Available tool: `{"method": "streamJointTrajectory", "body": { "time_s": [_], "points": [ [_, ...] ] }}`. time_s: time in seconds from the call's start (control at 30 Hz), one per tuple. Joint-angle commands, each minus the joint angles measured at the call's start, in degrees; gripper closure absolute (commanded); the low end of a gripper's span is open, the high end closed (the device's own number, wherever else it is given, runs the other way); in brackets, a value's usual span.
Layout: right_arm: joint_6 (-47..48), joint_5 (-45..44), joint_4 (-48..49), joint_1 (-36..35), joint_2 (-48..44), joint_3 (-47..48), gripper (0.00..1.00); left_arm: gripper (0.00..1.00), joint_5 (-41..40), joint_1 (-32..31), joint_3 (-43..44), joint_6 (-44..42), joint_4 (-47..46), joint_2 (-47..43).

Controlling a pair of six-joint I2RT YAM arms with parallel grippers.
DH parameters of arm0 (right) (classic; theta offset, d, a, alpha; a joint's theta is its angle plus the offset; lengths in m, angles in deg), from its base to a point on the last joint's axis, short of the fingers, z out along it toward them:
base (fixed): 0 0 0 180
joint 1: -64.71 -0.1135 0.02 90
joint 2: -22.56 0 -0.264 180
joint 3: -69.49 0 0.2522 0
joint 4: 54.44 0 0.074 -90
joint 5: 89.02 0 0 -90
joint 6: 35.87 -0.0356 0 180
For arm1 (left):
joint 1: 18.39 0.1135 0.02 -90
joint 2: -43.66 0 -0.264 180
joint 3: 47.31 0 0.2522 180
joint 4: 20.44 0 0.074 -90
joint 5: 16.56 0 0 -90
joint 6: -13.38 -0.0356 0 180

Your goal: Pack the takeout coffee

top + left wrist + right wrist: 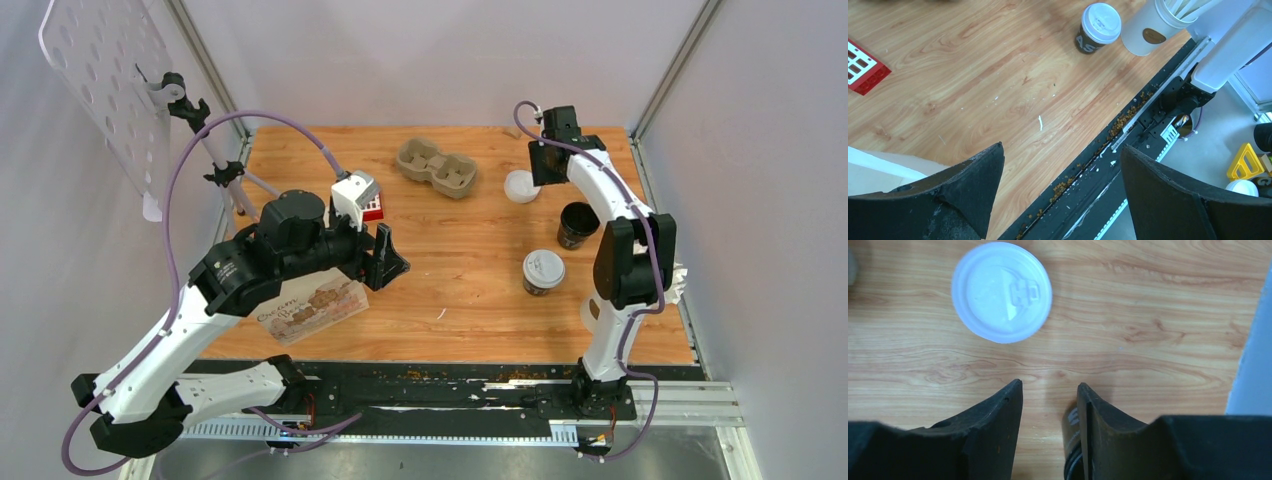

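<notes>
Embossing on the loose white round plastic lid (1001,291) shows only from the right wrist, just beyond the right gripper (1049,385), whose jaws are narrow and empty. Overhead, a dark paper cup with white lid (543,271) stands on the wood-grain table (460,300) near an uncapped dark cup (577,222). From its own wrist, the left gripper (1062,148) spreads wide, empty, above brown crumbs (1118,125).

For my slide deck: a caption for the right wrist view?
Right gripper, jaws apart and empty, poised near a loose white lid on the wooden table.
</notes>
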Motion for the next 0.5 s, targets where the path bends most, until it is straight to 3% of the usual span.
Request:
{"method": "streamJointTrajectory", "body": {
  "time_s": [0.0,0.27,0.47],
  "points": [
    [-1.8,5.8,4.1,-0.4,1.7,2.5,0.57,0.08,0.2,0.0,-0.8,-0.4,-1.9,-0.9],
    [-3.8,1.1,5.1,0.2,10.6,10.4,0.62,0.1,0.4,0.0,0.2,-0.1,-1.3,-0.5],
    [-8.7,1.5,-1.0,0.5,14.5,17.3,0.63,0.1,0.3,0.0,-0.9,1.0,-2.3,-1.2]
  ]
}}
